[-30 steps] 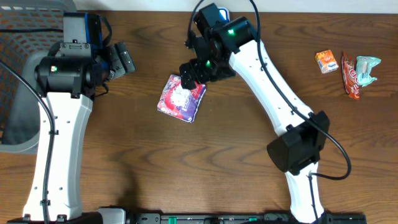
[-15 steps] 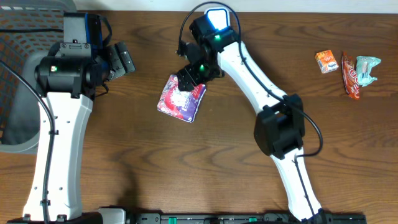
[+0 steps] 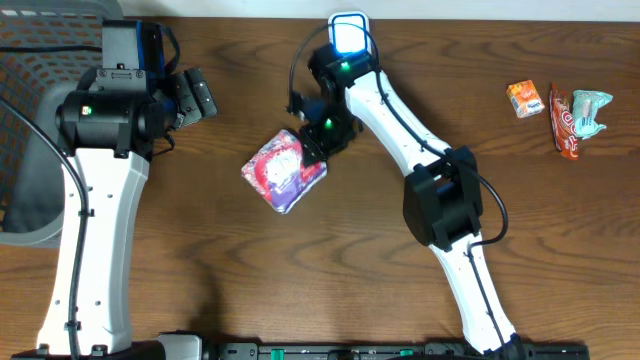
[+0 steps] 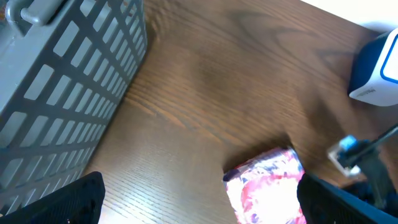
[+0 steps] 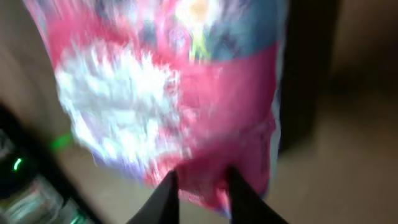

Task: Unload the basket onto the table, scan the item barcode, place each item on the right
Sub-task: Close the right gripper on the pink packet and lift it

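We see a white-shelled left arm and right arm, black joints, thin black cables, green lights, black right claw.

You have bare counter across the lower middle; basket blocks far left, scanner top centre, snacks upper right.

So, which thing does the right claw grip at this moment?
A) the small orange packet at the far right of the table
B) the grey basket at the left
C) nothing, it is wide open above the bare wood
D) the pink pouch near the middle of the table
D: in the right wrist view the right claw is closed on the edge of the pink pouch, and in the overhead view it sits at that pouch's corner.
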